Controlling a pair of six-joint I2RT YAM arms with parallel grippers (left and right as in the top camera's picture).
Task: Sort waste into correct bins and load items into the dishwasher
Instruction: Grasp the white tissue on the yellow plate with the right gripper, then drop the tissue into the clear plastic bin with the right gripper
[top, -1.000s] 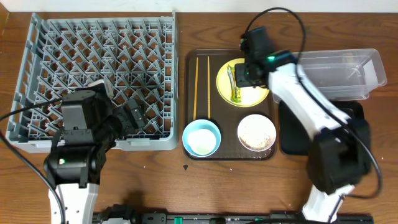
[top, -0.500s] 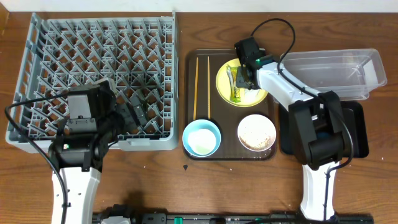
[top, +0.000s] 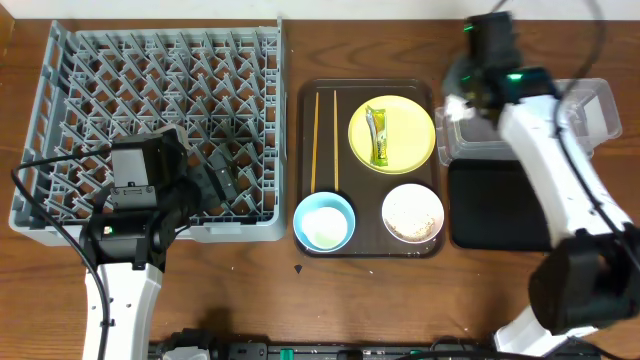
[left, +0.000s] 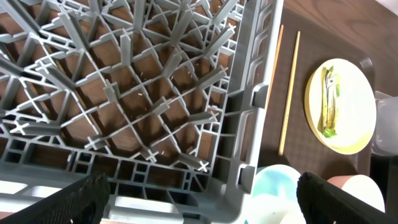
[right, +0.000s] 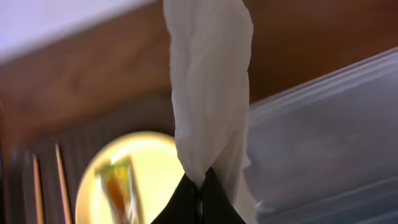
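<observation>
Above the brown wooden table (top: 400, 300), right jaws pinch the tissue (right: 211, 87); left jaws gape.

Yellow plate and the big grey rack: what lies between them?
A pair of wooden chopsticks, lying side by side on the brown tray; the overhead view shows it clearly.

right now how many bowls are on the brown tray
2: the light-blue bowl sits at the brown tray's near left corner, and the white bowl sits to its right, just in front of the yellow plate. No others show; none seems hidden.
</observation>
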